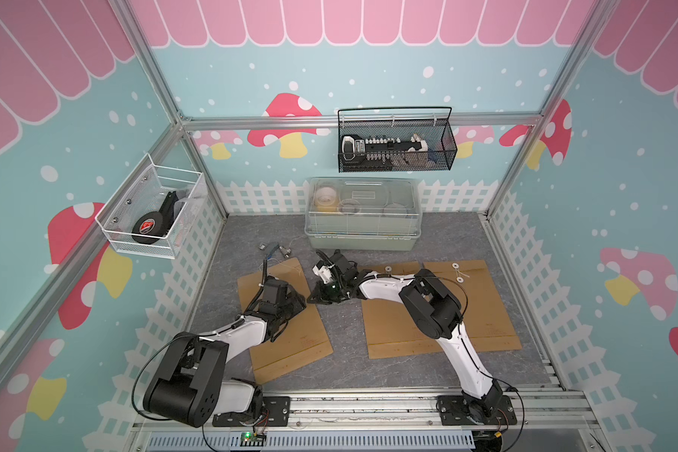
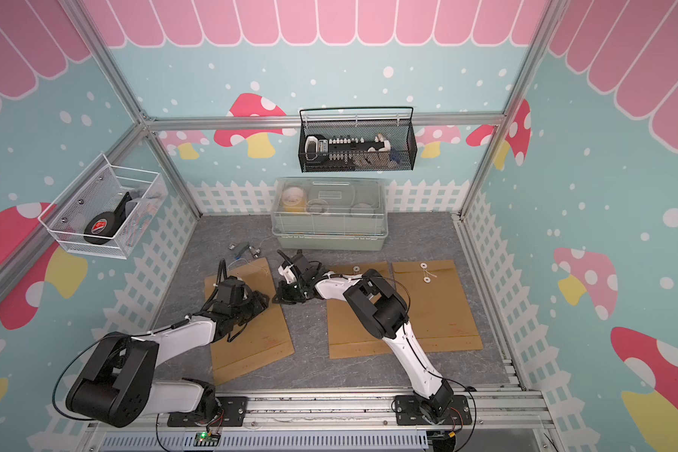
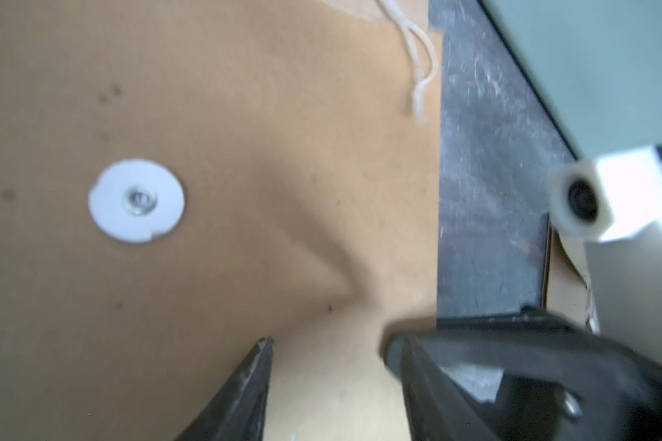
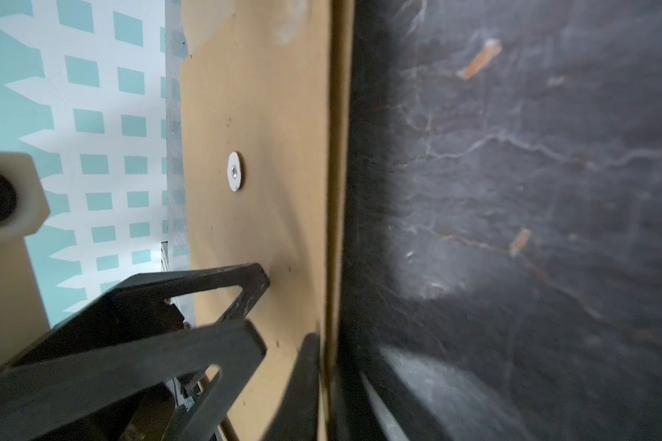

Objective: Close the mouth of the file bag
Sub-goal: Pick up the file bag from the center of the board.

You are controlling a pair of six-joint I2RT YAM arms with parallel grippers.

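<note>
While L gripper [image 1: 297, 303], jaws spread, rests on brown paper file bag [image 1: 302, 352] at grey table [image 1: 345, 344] left, R gripper [image 1: 313, 299] pinches its edge. R arm [image 1: 380, 287] hangs over 2 more brown envelopes [image 1: 490, 313]; clear plastic box [image 1: 363, 231] behind.

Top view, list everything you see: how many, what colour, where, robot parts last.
file bags: three, brown, on table; one left, two right
table: one, grey
storage box: one, clear, table's back
black basket: one, back wall
white basket: one, left wall
tape roll: one, black, in white basket
metal parts: few, silver, beside left bag's top
left gripper: one, black, open, over left bag
right gripper: one, black, shut, at left bag's edge
</note>
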